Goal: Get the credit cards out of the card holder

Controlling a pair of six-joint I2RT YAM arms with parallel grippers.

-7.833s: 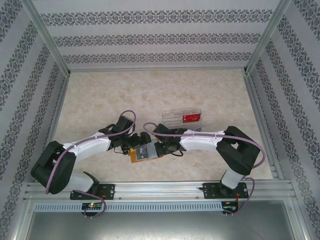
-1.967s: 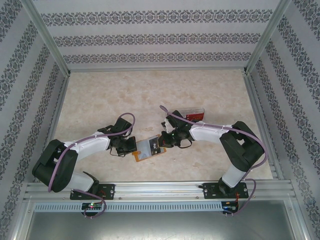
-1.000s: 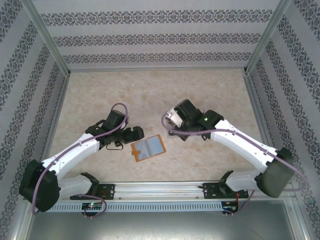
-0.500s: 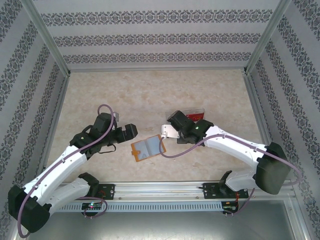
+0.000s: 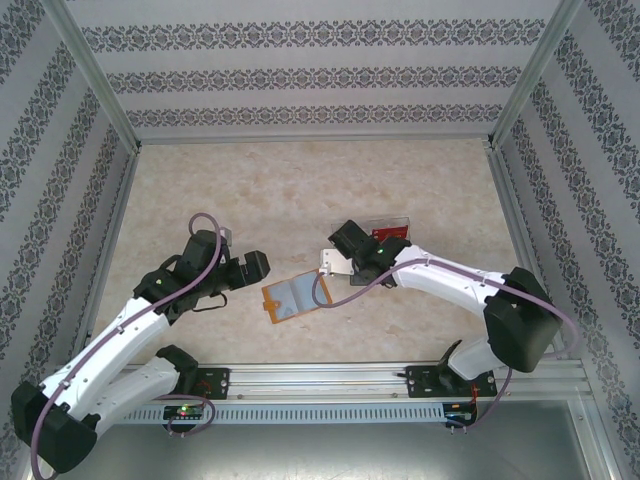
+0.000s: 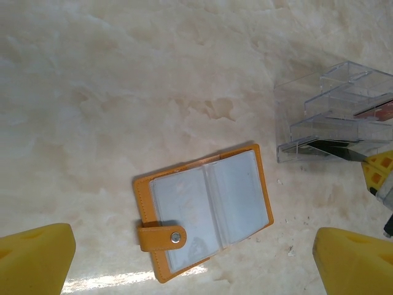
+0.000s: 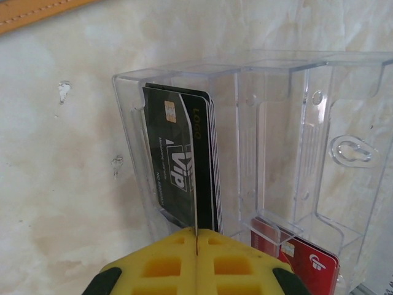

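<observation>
— Where's the wallet (image 5: 295, 297)?

— Flat on the desk (image 5: 250, 190), opened out with its pockets up, between the two arms. From the left wrist its orange border frames two grey see-through pockets, and the snap tab (image 6: 161, 236) sticks out past its edge. I can't tell whether anything sits in those pockets.

— Is either arm touching it?

— No. The left end effector (image 5: 256, 270) hangs just to the wallet's left, above the desk. Its yellow fingers (image 6: 34, 261) are spread wide with nothing between them.

— And the right one?

— The right end effector (image 7: 196, 236) is over by the tray (image 7: 276, 123), which stands just beyond the wallet and apart from it. Its pads are pressed together on a card (image 7: 195, 209). The right wrist sees that card edge-on, as a thin line rising out of the pads.

— Where does the card sit?

— It reaches into the tray's end compartment, close alongside a black card (image 7: 178, 166) standing there. Whether the two touch I can't say.

— Anything else in the tray?

— A red card (image 7: 301, 258) in another compartment. The other sections look clear through.
</observation>
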